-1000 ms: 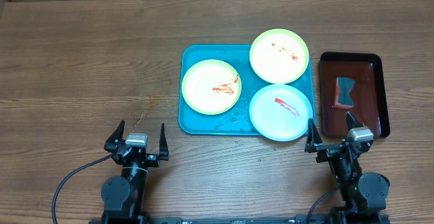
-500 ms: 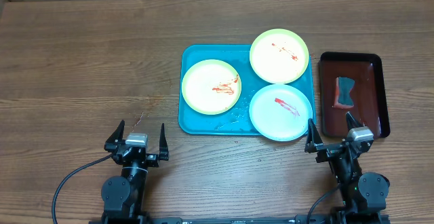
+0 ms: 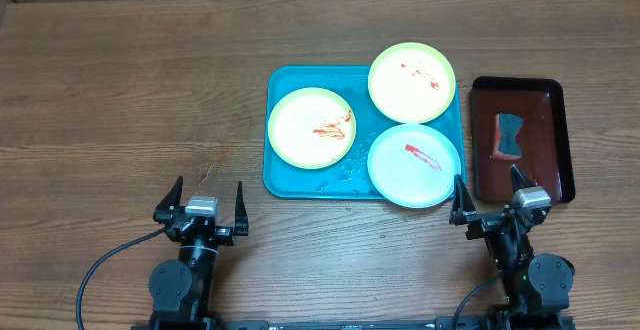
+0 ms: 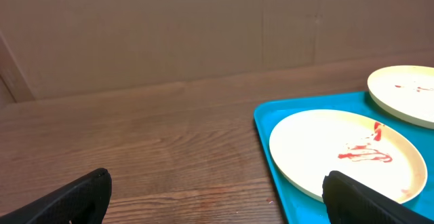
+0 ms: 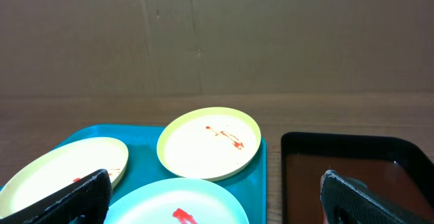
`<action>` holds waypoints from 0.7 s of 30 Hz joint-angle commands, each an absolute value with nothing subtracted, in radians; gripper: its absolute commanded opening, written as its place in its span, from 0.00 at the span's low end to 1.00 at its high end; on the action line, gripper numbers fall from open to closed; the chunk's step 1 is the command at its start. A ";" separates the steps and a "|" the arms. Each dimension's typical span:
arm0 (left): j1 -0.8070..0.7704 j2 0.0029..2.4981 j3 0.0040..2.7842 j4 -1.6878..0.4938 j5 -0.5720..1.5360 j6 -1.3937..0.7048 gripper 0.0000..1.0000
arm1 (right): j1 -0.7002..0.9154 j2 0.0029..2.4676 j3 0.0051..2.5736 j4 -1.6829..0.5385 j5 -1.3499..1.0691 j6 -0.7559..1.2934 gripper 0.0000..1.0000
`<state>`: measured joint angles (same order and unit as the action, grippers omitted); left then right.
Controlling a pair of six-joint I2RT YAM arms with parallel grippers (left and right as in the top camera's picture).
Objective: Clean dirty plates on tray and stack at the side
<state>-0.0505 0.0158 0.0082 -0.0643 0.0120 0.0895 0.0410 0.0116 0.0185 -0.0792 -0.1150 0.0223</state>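
A turquoise tray (image 3: 285,175) lies right of the table's middle and holds three plates, each smeared with red sauce. A yellow-green plate (image 3: 311,127) sits at its left; it also shows in the left wrist view (image 4: 349,155). A second yellow-green plate (image 3: 411,82) overhangs the tray's back right; it shows in the right wrist view (image 5: 210,142). A light blue plate (image 3: 414,165) sits at front right (image 5: 178,201). My left gripper (image 3: 207,205) is open and empty near the front edge. My right gripper (image 3: 490,202) is open and empty just to the right of the blue plate.
A dark red-brown tray with black edges (image 3: 555,135) lies right of the turquoise tray and holds a blue-grey sponge (image 3: 510,135). A few droplets lie on the turquoise tray's front part (image 3: 345,178). A brown wall stands behind the table.
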 commanded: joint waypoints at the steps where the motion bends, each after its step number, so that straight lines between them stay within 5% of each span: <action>1: -0.046 0.006 0.005 -0.060 0.019 0.117 0.99 | 0.046 0.003 0.008 -0.074 -0.105 0.024 1.00; 21: -0.046 0.006 0.006 -0.014 0.028 0.120 1.00 | 0.046 0.003 0.008 -0.056 -0.104 0.023 1.00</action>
